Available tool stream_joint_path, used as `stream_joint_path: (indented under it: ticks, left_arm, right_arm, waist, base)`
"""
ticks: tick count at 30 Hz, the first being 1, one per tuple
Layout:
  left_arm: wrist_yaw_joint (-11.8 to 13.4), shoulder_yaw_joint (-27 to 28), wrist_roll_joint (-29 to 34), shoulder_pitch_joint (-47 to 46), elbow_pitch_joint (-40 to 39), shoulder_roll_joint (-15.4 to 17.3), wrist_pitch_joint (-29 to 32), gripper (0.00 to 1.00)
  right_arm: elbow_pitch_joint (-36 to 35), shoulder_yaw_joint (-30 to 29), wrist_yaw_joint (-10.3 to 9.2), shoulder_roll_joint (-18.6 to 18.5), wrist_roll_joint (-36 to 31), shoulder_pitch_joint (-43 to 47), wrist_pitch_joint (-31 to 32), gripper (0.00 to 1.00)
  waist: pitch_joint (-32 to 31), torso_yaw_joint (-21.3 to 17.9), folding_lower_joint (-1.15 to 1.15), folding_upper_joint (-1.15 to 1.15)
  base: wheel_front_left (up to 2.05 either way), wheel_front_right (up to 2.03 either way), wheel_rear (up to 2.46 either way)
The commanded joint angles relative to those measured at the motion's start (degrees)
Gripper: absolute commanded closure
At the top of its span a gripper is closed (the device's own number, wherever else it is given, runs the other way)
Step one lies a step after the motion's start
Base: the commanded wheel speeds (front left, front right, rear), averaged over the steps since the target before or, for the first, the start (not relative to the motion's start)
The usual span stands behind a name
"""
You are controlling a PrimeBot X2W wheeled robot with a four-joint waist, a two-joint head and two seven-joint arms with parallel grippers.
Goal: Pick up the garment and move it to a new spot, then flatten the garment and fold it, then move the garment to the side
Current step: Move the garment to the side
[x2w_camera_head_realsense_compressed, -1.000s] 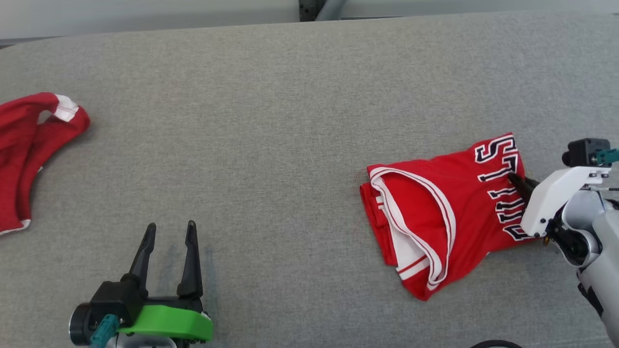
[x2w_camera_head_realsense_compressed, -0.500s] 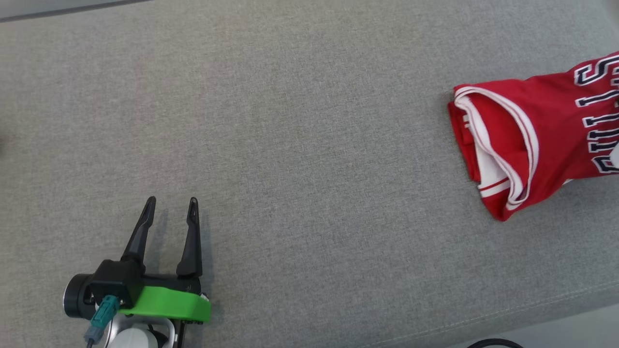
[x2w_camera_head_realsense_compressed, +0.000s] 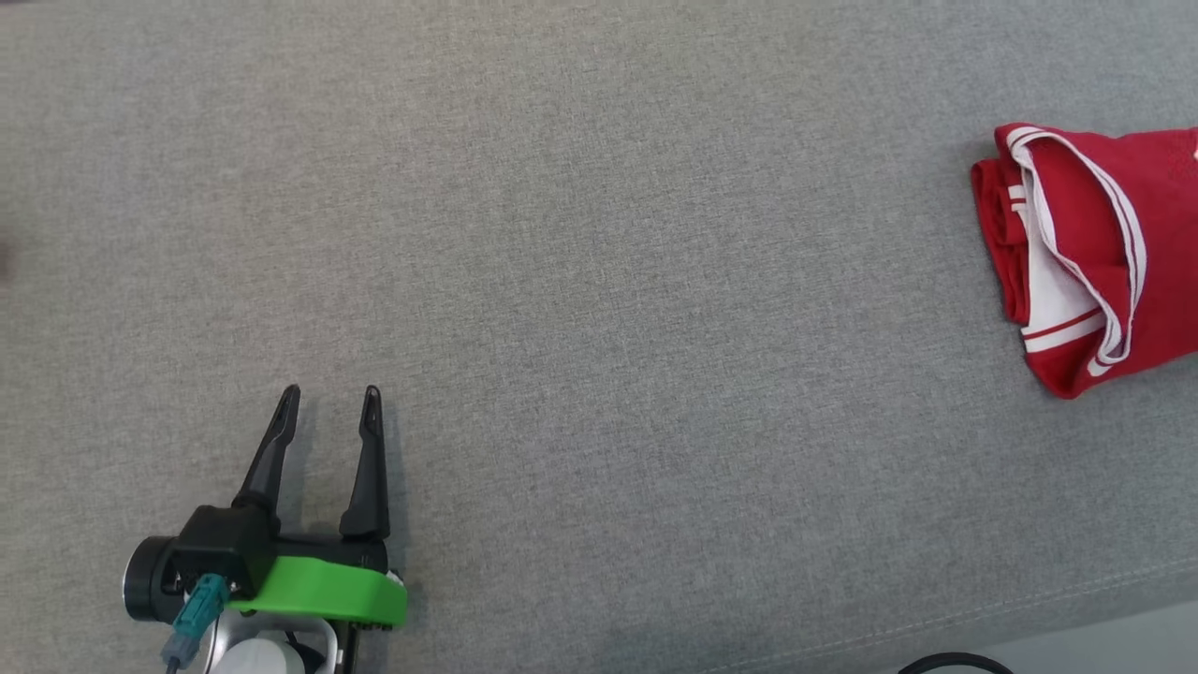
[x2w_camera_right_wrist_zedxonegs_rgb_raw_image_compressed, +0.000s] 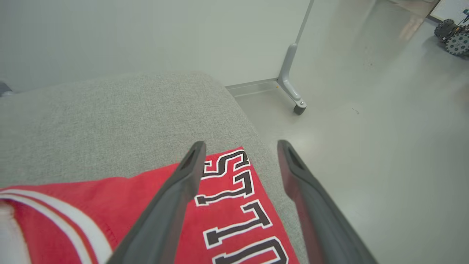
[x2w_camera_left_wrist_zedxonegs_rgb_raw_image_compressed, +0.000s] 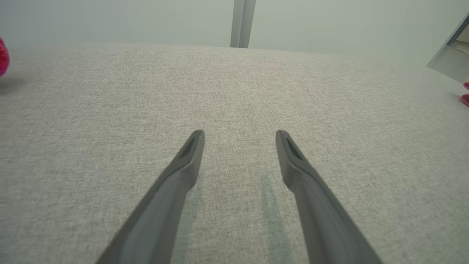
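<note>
Left end effector sits spread and empty, low on the grey counter. The folded red jersey lies far right, near the edge, with the right end effector spread above its lettering. Best to lift straight up, so neither finger drags the fold.

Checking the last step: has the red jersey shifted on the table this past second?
Yes: the red jersey slid right along the table's near seam, which barely shifted in the head view.
</note>
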Motion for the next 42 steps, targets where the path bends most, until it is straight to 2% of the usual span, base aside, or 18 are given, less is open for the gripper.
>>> stream_joint_path:
  ticks: [1,5,9,12,13,18,21,26,33,42]
  left_arm:
    - [0.4,0.0,-0.5,0.5,-0.1,0.2,-0.2,0.0]
    - [1.0,0.1,-1.8,1.5,0.1,0.2,-0.2,0.0]
    - [1.5,0.3,-3.0,2.6,0.4,0.2,-0.2,0.0]
    - [1.5,0.9,-3.3,3.4,0.6,0.2,-0.2,0.0]
    - [1.5,1.4,-3.5,4.0,0.8,0.2,-0.2,0.0]
    - [1.7,3.1,-3.9,5.0,2.5,0.2,-0.2,0.0]
    - [1.1,3.3,-3.2,5.1,3.8,0.2,-0.2,0.0]
    - [0.6,3.7,-4.1,4.9,5.4,0.2,-0.2,0.0]
    - [0.3,3.0,-5.5,6.3,6.3,0.2,-0.2,0.0]
    - [-0.6,2.0,-6.0,6.8,7.4,0.2,-0.2,0.0]
  right_arm:
    - [0.3,-0.5,-0.08,0.3,-0.9,-0.9,-1.6,0.0]
    - [-3.3,-1.9,-0.08,1.4,-4.3,1.0,-4.5,0.0]
    - [-19.0,-8.6,-0.08,2.2,-9.2,9.1,-4.6,0.0]
    - [-32.6,-14.2,-0.08,6.0,-13.3,18.2,-4.6,0.0]
    - [-40.8,-16.9,-0.09,9.3,-15.7,25.2,-4.6,0.0]
    - [-54.4,-17.3,-0.09,17.4,-19.9,39.2,-4.6,0.0]
    - [-57.7,-16.0,-0.09,20.6,-20.6,44.5,-4.6,0.0]
    - [-59.4,-14.1,-0.09,24.1,-21.2,51.0,-4.6,0.0]
    - [-58.6,-11.3,-0.09,26.6,-22.7,55.9,-4.6,0.0]
    - [-56.5,-9.6,-0.09,28.9,-24.2,57.0,-4.6,0.0]
  waist:
    - [-0.9,0.6,-0.01,0.0]
    - [-3.7,1.5,-0.01,0.0]
    - [-7.2,3.1,-0.01,0.0]
    - [-9.7,4.5,-0.01,0.0]
    - [-11.3,5.4,-0.01,0.0]
    - [-14.1,7.0,-0.01,0.0]
    - [-15.2,7.5,-0.01,0.0]
    - [-17.3,8.7,-0.01,0.0]
    - [-19.6,9.0,-0.01,0.0]
    - [-21.2,8.2,-0.01,0.0]
  base:
    - [0.0,0.0,0.0]
    - [0.0,0.0,0.0]
    - [0.0,0.0,0.0]
    - [0.0,0.0,0.0]
    - [0.0,0.0,0.0]
    - [0.0,0.0,0.0]
    - [0.0,0.0,0.0]
    - [0.0,0.0,0.0]
    - [0.0,0.0,0.0]
    - [0.0,0.0,0.0]
